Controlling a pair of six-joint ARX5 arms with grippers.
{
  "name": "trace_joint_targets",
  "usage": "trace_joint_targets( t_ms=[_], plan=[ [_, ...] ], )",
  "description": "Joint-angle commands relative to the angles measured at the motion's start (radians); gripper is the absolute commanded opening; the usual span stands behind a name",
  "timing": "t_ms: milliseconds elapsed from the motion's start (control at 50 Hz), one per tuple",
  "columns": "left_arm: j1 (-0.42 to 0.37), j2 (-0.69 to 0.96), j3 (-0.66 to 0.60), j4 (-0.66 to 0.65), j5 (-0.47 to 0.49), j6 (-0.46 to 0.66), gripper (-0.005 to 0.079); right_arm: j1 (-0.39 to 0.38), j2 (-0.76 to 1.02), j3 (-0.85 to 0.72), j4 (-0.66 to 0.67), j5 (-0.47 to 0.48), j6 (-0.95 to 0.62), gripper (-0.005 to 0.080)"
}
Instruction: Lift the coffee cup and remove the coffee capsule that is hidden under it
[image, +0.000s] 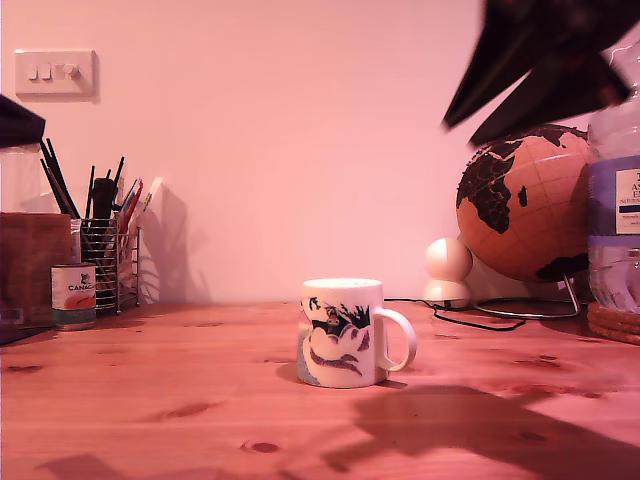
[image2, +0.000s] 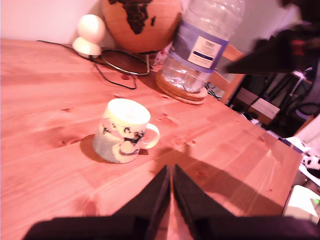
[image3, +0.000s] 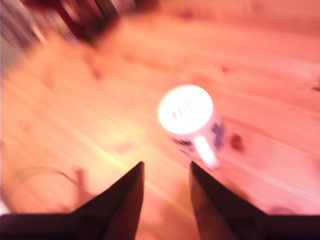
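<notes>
The white coffee cup (image: 342, 333) with a dark print stands mouth down mid-table, its handle toward the exterior view's right. It also shows as the cup (image2: 123, 131) and, blurred from above, the cup (image3: 190, 115). The coffee capsule is hidden. My first gripper (image2: 171, 169) is shut and empty, hovering above the bare wood short of the cup. My second gripper (image3: 166, 164) is open and empty, high above the table on the cup's handle side. It shows blurred as the second gripper (image: 460, 133) at the exterior view's upper right.
A globe (image: 522, 205), a water bottle (image: 615, 200) on a cork coaster (image: 612, 322), a white round device (image: 447, 270) and a black cable (image: 480, 320) stand at the exterior view's right. A tin can (image: 73, 296) and a wire pen holder (image: 108, 262) stand at its left.
</notes>
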Motion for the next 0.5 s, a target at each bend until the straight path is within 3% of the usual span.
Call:
trace_joint_targets(
  t_ms=[0, 300, 480],
  plan=[
    [-0.012, 0.003, 0.006, 0.011, -0.018, 0.013, -0.0023, 0.016, 0.057, 0.048, -0.037, 0.04, -0.035, 0.028],
    [-0.057, 0.003, 0.006, 0.04, -0.068, 0.039, -0.0023, 0.073, 0.276, 0.212, -0.217, 0.193, -0.208, 0.0351],
    [-0.074, 0.003, 0.006, 0.048, -0.082, 0.045, -0.0024, 0.105, 0.364, 0.23, -0.216, 0.233, -0.247, 0.0352]
  ],
)
